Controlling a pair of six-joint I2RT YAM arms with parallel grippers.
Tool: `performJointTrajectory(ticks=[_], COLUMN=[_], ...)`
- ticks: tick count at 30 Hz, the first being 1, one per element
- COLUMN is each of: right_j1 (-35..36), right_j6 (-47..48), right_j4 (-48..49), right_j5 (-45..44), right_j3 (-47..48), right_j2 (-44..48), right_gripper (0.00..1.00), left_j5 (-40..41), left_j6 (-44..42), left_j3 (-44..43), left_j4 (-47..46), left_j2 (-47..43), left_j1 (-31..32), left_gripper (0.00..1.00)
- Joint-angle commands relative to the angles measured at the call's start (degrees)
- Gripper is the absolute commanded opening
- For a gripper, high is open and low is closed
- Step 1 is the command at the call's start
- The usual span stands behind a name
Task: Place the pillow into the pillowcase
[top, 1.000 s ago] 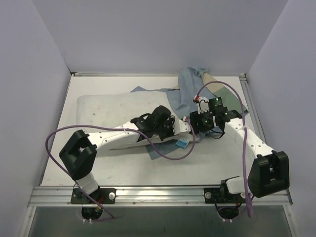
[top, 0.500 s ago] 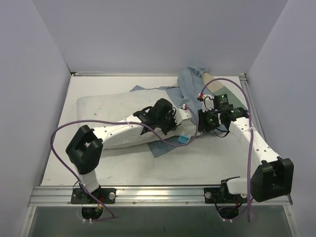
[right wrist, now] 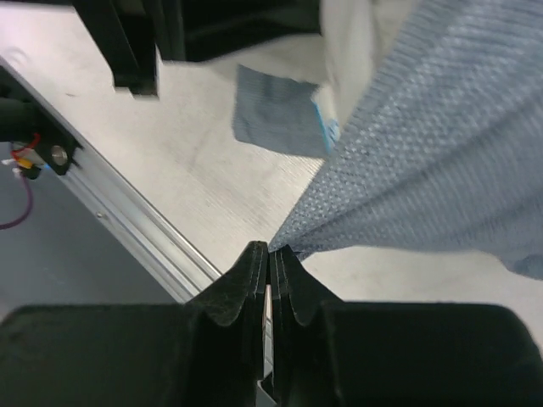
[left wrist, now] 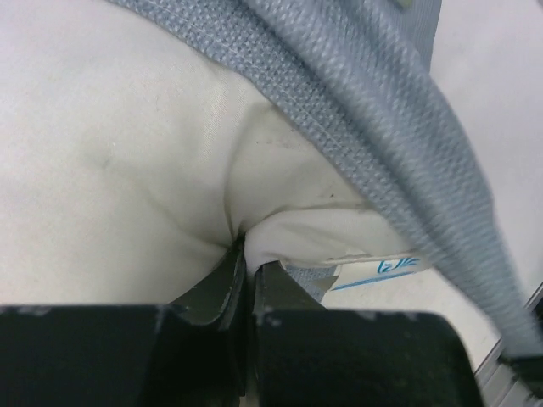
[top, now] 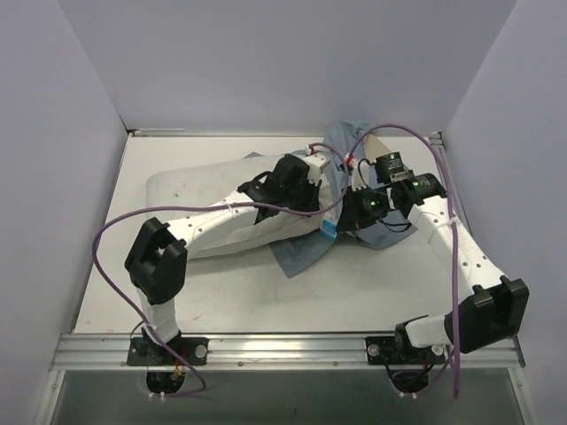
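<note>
A: Left gripper (left wrist: 249, 275) status?
B: Clamped narrow on a corner fold of the pillow (top: 190, 188), at its right end.
A: Right gripper (right wrist: 270, 254)?
B: Pinched tight on an edge of the pillowcase (top: 306, 251), just right of the left one, close beside it in the top view.
A: Lay of the pillow?
B: Flat on the desk (top: 354, 292), long axis left to right. Mostly bare white, only the right end under blue-grey cloth.
A: Pillowcase from there?
B: Bunched to the right and far side of that end, one flap poking out on the near side beneath it.
A: Next move, at a guess?
B: Probably shoving the pillow rightward along its own axis while holding the cloth edge back. Pillow nearer the left one, pillowcase nearer the right.
A: Any writing?
B: Small white tag (left wrist: 377, 270) with blue marks by the pillow corner, too blurred to read. No brand visible.
</note>
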State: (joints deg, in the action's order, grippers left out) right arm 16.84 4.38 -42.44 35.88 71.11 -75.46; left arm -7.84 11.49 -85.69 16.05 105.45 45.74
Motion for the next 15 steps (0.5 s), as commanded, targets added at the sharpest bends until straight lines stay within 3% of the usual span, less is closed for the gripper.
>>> performJointTrajectory(ticks=[1, 6, 11, 14, 15], right_j1=[2.05, 1.18, -4.01, -4.18, -4.36], right_j6=[-6.38, -12.11, -13.98, -10.02, -9.14], right_j4=[0.22, 4.11, 11.76, 11.23, 11.23], right_j5=[9.64, 17.03, 13.17, 9.13, 8.51], right_j3=[4.99, 11.77, 7.82, 6.59, 6.32], right_j2=[-3.90, -6.45, -5.92, -7.86, -8.12], right_gripper=[0.00, 0.00, 0.00, 0.00, 0.00], left_j5=[6.60, 9.86, 9.17, 4.36, 2.84], left_j6=[9.78, 14.52, 17.17, 7.89, 3.67], left_j3=[-4.93, -1.68, 5.00, 7.81, 8.95], left_j4=[-7.25, -13.15, -21.93, -22.91, -22.13], left_j2=[-0.24, -1.12, -4.72, -8.32, -11.37], left_j1=[1.37, 3.39, 3.31, 3.31, 3.31], left_gripper=[0.00, 0.00, 0.00, 0.29, 0.49])
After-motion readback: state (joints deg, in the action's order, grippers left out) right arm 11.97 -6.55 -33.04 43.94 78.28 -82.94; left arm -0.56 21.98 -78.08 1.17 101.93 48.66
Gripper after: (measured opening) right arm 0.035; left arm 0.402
